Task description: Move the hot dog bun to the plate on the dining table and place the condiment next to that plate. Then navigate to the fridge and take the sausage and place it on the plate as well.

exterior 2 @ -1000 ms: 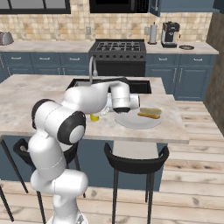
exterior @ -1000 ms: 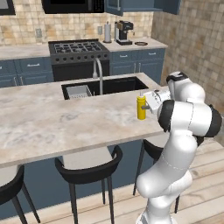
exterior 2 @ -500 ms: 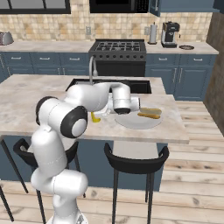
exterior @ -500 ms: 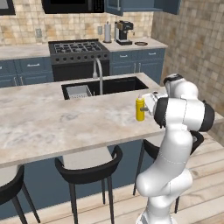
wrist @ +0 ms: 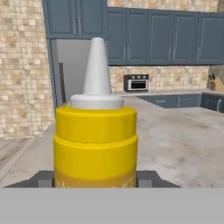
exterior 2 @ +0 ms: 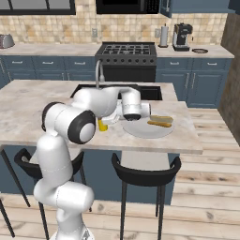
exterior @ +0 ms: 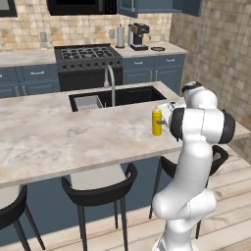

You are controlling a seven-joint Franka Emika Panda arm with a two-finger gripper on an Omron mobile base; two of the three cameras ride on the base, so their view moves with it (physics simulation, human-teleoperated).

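The condiment (exterior: pixel 157 121), a yellow squeeze bottle with a white nozzle, stands upright at or just above the dining table (exterior: pixel 73 142) near its right end. My gripper (exterior: pixel 162 119) is shut on it. In the hand view the condiment (wrist: pixel 96 140) sits between my fingers (wrist: pixel 151 178), which press on its sides. The pale plate (exterior 2: pixel 150 130) lies on the table just right of the bottle (exterior 2: pixel 102 125), which my wrist partly hides. The hot dog bun (exterior 2: pixel 161 121) rests on the plate. The grey fridge (wrist: pixel 72 74) stands far behind the bottle. The sausage is out of view.
A sink with a curved faucet (exterior: pixel 112 86) is set into the table behind the bottle. Black stools (exterior: pixel 98 188) stand along the near edge. The stove (exterior: pixel 88 51) and coffee machine (exterior: pixel 138 37) line the back counter. A stone wall (exterior: pixel 215 44) is at the right.
My gripper has kept the bottle in about the same spot, while my arm has shifted slightly. The plate and bun have not moved.
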